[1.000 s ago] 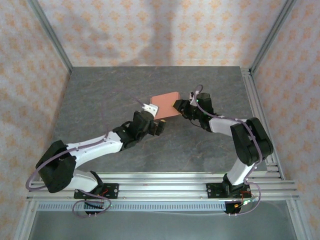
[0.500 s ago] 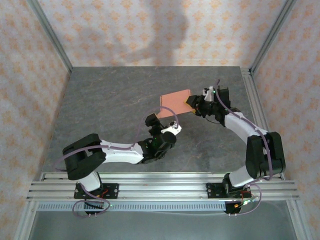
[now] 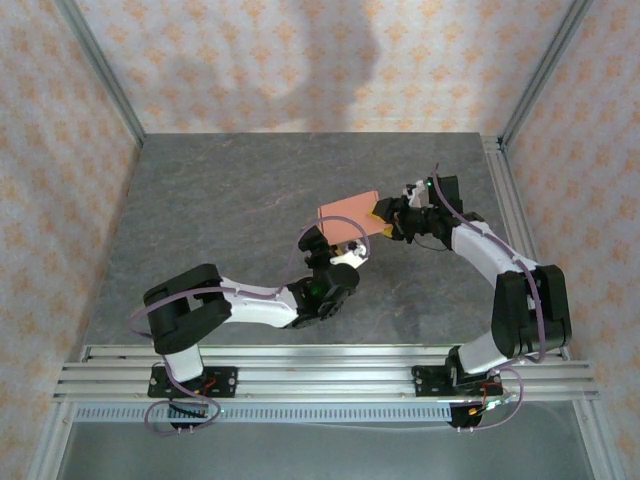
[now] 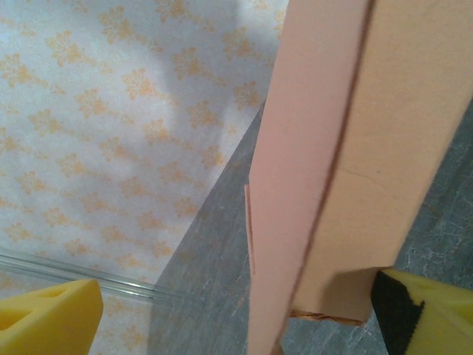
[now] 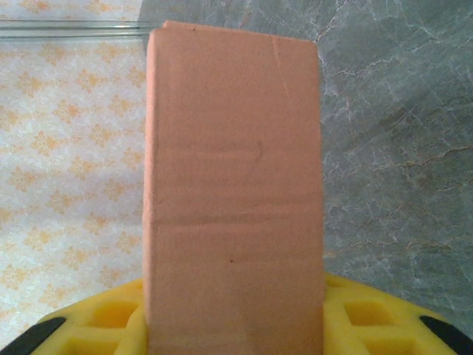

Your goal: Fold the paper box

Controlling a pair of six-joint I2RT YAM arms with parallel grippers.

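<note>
The paper box (image 3: 346, 213) is a small flat salmon-orange box held above the grey table (image 3: 220, 200), right of centre. My right gripper (image 3: 384, 219) is shut on its right end. In the right wrist view the box (image 5: 233, 170) rises edge-on between the yellow pads (image 5: 96, 329). My left gripper (image 3: 336, 247) sits just under the box's near edge, pointing nearly level. In the left wrist view the box (image 4: 332, 148) stands between its wide-apart fingers (image 4: 48, 318), close to the right one, with a broad gap on the left. The left gripper (image 4: 236, 322) is open.
Aluminium rails run along the table's right side (image 3: 508, 215) and near edge (image 3: 320, 362). Patterned walls (image 3: 300, 60) close in the back and both sides. The left arm's elbow (image 3: 185, 300) lies low over the near left of the table.
The right gripper has carried the box a little to the right. The left arm has swung in, and its gripper has come under the box's near edge, jaws narrowing slightly.
</note>
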